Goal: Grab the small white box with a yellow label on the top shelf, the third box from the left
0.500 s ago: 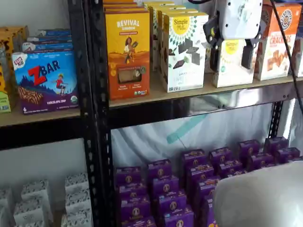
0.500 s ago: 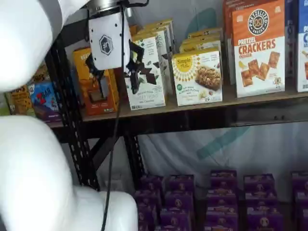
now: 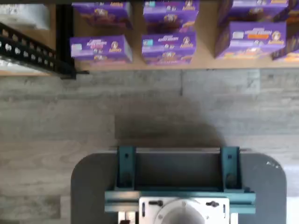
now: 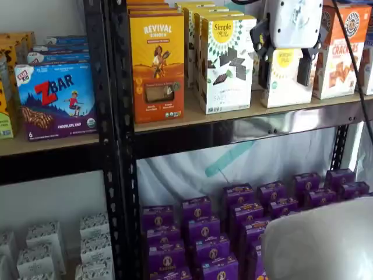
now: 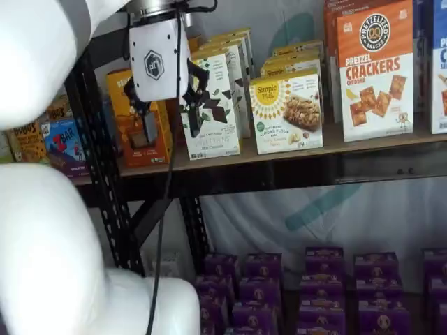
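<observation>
The small white box (image 4: 285,97) with its round yellow label stands on the top shelf (image 4: 192,118); in a shelf view it is seen head-on (image 5: 287,112). My gripper (image 4: 284,81) hangs in front of it, open, with the box showing in the gap between the two black fingers (image 4: 304,70). Nothing is held. In a shelf view the gripper (image 5: 168,124) hangs out in front of the shelf's left boxes, apart from them. The wrist view shows floor, lower boxes and a dark grey base with a teal bracket and a white plate, no fingers.
A taller white carton (image 4: 225,63) with dark chocolate pieces stands left of the small box, an orange crackers box (image 4: 339,52) right of it. A yellow-orange box (image 4: 156,67) and a black upright (image 4: 115,140) are further left. Purple boxes (image 4: 262,210) fill the lower shelf. A cable (image 4: 351,61) hangs beside the gripper.
The gripper has barely shifted and stays open. The blurred white arm part at the lower right of a shelf view has risen a little.
</observation>
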### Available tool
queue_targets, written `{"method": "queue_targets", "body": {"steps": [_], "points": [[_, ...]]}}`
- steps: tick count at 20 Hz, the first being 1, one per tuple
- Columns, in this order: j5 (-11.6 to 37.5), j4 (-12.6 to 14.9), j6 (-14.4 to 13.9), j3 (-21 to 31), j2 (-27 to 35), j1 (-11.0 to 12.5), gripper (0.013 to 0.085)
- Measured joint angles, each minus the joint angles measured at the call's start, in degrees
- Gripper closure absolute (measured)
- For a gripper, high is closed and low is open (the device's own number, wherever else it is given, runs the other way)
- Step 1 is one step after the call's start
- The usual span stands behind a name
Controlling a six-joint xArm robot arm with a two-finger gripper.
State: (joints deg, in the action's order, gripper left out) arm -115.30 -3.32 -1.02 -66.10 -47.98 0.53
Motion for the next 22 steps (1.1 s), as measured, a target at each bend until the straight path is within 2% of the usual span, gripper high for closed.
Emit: {"method": "queue_targets", "body": {"steps": [6,11,16,18,22], "points": [[3.45,1.92,-0.93,0.88,-0.70,-1.70,0.0130],[9.19,3.65,0.35,2.49,-1.37,-0.87,0.0130],[14.01,2.90,5.12,2.62,0.94,4.32,0.0130],[15.73,2.83,6.43,2.81,1.37,5.65,0.0130],[19.90,2.41,11.36,1.71,4.65,10.87,0.0130]]}}
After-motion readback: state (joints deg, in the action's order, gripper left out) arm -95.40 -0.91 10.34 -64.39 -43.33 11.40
